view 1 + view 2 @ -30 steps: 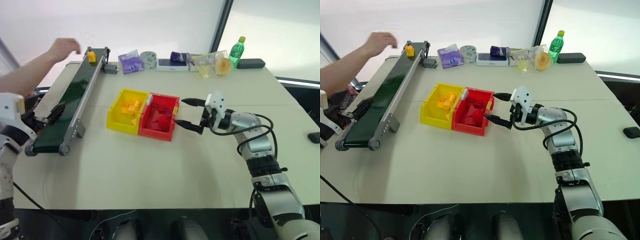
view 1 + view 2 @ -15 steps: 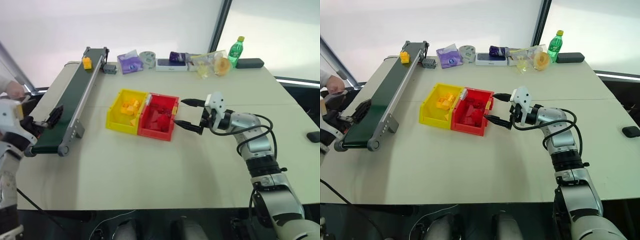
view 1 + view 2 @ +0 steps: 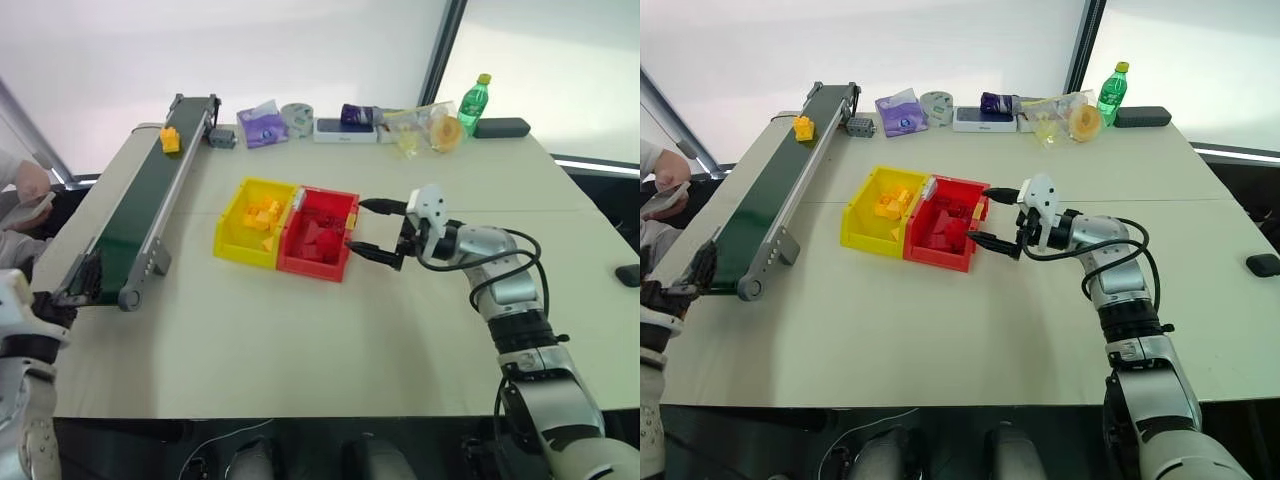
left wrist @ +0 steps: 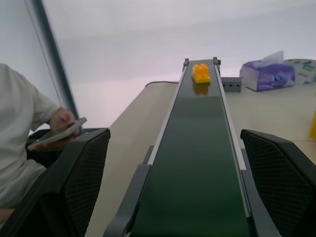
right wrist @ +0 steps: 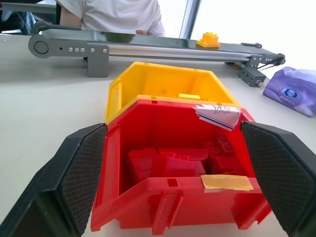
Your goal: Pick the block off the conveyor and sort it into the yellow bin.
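- Left eye view: the conveyor (image 3: 140, 210) runs along the left side of the table (image 3: 300, 330), its dark green belt stretching from the near end toward the far one. The block (image 3: 170, 138), a small yellow-orange brick, sits on the belt near the far end. The yellow bin (image 3: 254, 221) stands to the right of the conveyor with yellow bricks inside, and the red bin (image 3: 318, 232) is joined to its right side. The right gripper (image 3: 374, 229) hangs level just beside the red bin's right wall, its two black fingers spread wide with nothing between them. The left gripper (image 3: 75, 285) is at the near end of the conveyor, low at the picture's left edge.
- Right eye view: the same layout. Along the table's far edge lie a purple tissue pack (image 3: 901, 110), a green bottle (image 3: 1111, 92) and other small items. At the far left a person's hand (image 3: 668, 180) holds a phone.
- Left wrist view: the left gripper's fingers (image 4: 74, 182) stand wide apart on either side of the belt's near end, gripping nothing. The block rests upright on the belt far down its length, well apart from the fingers. A person sits beside the conveyor holding a phone (image 4: 57, 133).
- Right wrist view: the right gripper's fingers (image 5: 74, 173) are spread wide to either side of the red bin, which holds red bricks and carries a strip of tape on its near rim. The yellow bin is directly behind it, and beyond that the conveyor crosses the view with the block on top.
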